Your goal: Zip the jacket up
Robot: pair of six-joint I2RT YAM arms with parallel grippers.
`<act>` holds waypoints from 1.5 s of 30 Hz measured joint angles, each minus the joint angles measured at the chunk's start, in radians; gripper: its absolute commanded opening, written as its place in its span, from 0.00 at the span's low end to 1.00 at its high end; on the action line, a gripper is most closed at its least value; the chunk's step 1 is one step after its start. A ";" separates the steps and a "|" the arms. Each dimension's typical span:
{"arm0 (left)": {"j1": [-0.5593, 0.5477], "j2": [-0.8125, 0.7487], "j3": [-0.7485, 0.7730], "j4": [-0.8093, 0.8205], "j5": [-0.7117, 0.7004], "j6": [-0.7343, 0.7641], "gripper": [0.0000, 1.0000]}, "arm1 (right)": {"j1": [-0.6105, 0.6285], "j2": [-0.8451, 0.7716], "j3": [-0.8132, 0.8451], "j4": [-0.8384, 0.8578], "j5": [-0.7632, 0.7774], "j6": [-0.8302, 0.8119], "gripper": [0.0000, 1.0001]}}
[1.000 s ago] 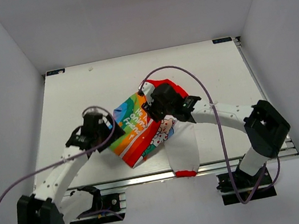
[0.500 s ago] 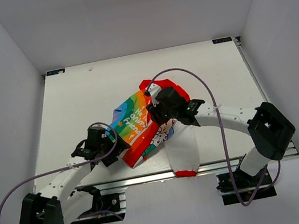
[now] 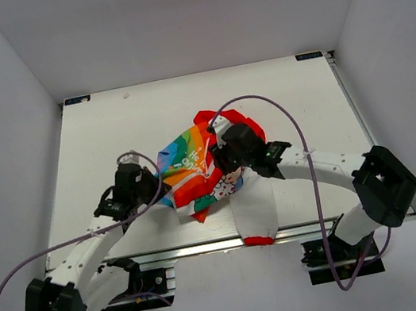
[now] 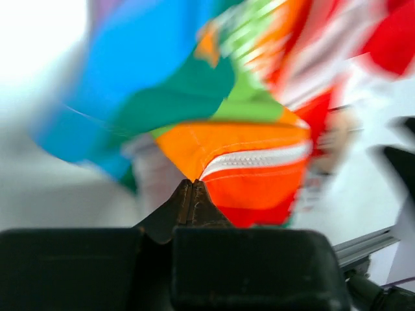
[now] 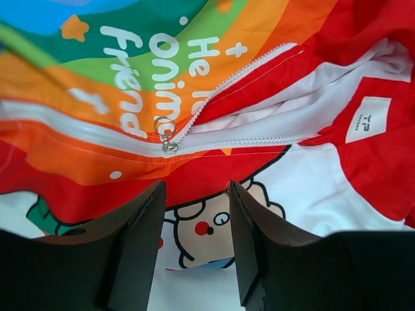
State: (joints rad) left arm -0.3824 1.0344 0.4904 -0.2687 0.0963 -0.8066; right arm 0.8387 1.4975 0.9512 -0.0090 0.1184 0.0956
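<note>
The jacket [image 3: 194,166] lies bunched mid-table, rainbow hem to the left, red hood lining at the back, and a white sleeve with a red cuff [image 3: 254,210] hanging toward the front edge. In the left wrist view my left gripper [image 4: 193,183] is shut on the orange hem corner [image 4: 214,146], right at the bottom end of the white zipper tape [image 4: 259,157]. In the top view it sits at the jacket's left edge [image 3: 160,196]. My right gripper [image 5: 194,194] hovers open over the cartoon print, just below the zipper slider and its ring pull [image 5: 167,139]. The zipper is open above the slider.
The white table [image 3: 107,133] has walls on three sides. A metal rail [image 3: 208,246] runs along its front edge. A purple cable [image 3: 281,114] loops above the right arm, and another trails from the left arm [image 3: 86,240].
My left gripper was open beside the hem, moved in at its lower left corner and closed on it. The hem has bunched up. The right gripper shifted slightly right.
</note>
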 measured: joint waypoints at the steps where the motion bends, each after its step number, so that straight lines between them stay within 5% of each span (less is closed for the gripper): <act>1: 0.000 -0.031 0.025 -0.002 -0.008 0.016 0.00 | -0.001 -0.008 -0.006 0.005 0.005 0.000 0.50; 13: 0.000 -0.192 0.290 0.071 0.026 0.227 0.00 | -0.035 -0.137 -0.130 0.190 0.021 0.058 0.50; 20: 0.000 -0.179 0.283 0.006 0.115 0.264 0.00 | -0.059 -0.145 -0.151 0.245 -0.010 0.058 0.51; 24: 0.000 -0.208 0.156 -0.065 0.144 0.232 0.00 | -0.060 -0.131 -0.151 0.245 -0.023 0.055 0.52; 27: 0.000 -0.215 0.046 -0.166 0.164 0.206 0.40 | -0.060 -0.123 -0.155 0.245 -0.037 0.054 0.52; 28: 0.000 -0.215 0.026 -0.209 0.169 0.196 0.96 | -0.060 -0.123 -0.158 0.243 -0.043 0.052 0.52; 38: -0.001 -0.193 0.205 -0.377 0.148 0.225 0.98 | -0.061 -0.122 -0.163 0.232 -0.087 0.000 0.53; 45: -0.156 0.170 0.390 -0.315 -0.001 0.297 0.98 | -0.076 -0.101 -0.163 0.198 -0.100 -0.012 0.52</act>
State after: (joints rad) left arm -0.5385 1.2041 0.8806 -0.5838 0.0956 -0.5095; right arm 0.7624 1.3968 0.7887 0.1894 0.0181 0.0834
